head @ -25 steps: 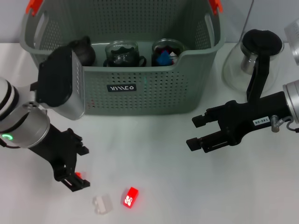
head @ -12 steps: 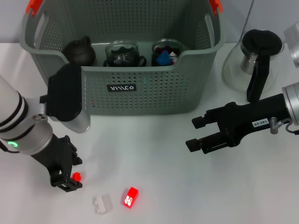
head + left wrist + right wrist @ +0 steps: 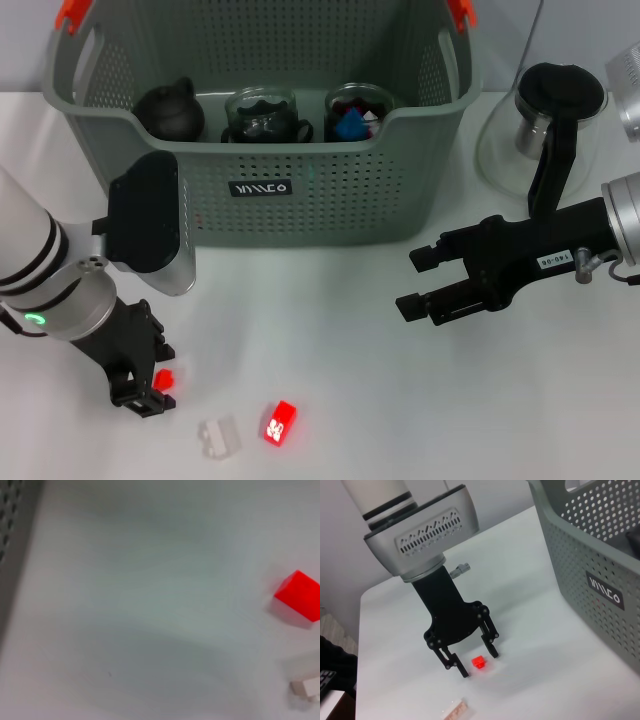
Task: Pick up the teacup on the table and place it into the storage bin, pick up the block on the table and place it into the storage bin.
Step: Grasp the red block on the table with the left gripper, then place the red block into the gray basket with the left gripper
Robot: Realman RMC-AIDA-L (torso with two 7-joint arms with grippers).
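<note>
A small red block [image 3: 165, 379] lies on the white table at the front left. My left gripper [image 3: 157, 385] stands open around it, one finger on each side, and the right wrist view shows gaps between the fingers [image 3: 463, 670] and the block [image 3: 479, 662]. The storage bin [image 3: 300, 215] stands at the back. Inside it a glass teacup [image 3: 262, 113] sits beside a second glass cup [image 3: 355, 108] that holds coloured blocks. My right gripper [image 3: 412, 283] hangs open and empty over the table at the right.
A white block [image 3: 219, 437] and a red block with white markings [image 3: 281, 423] lie near the front edge, right of the left gripper. A dark teapot [image 3: 170, 110] sits in the bin. A glass pitcher [image 3: 545, 120] stands at the back right.
My left arm has swung down and slightly left, and the small red block now shows plainly between its fingers. The right gripper has barely moved.
</note>
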